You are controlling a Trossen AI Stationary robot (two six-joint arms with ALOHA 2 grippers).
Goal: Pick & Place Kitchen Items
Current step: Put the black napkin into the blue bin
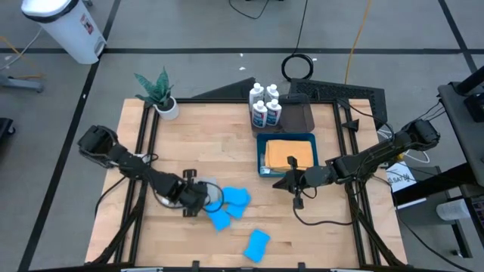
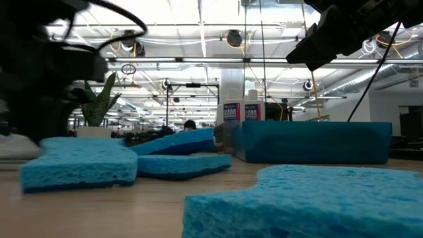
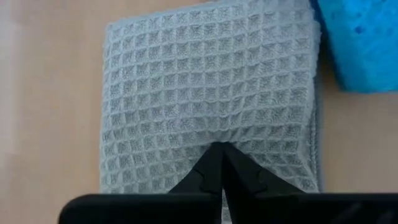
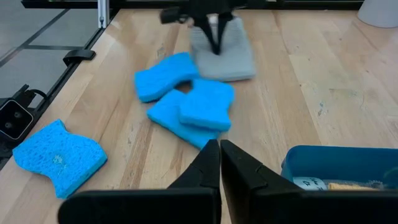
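left gripper (image 3: 222,163), fingers together, hangs over the grey cloth (image 3: 211,93) lying on the table (image 1: 204,136) beside the sponges (image 1: 229,205); right gripper (image 4: 220,163), fingers together, hovers by the bin (image 1: 286,137).

— What is sitting at the back left corner of the wooden table (image 1: 204,136)?
— A potted plant (image 1: 158,89) in a white pot (image 1: 168,109) is standing there.
— And over on the right side?
— A blue bin (image 1: 286,137) is lying there, with a dark tray (image 1: 298,115) touching its far edge.
— Anything lying off the table?
— A white container (image 1: 68,26) is leaning on the floor at far left, and a black loop, possibly a cable (image 1: 299,66), is lying behind the table
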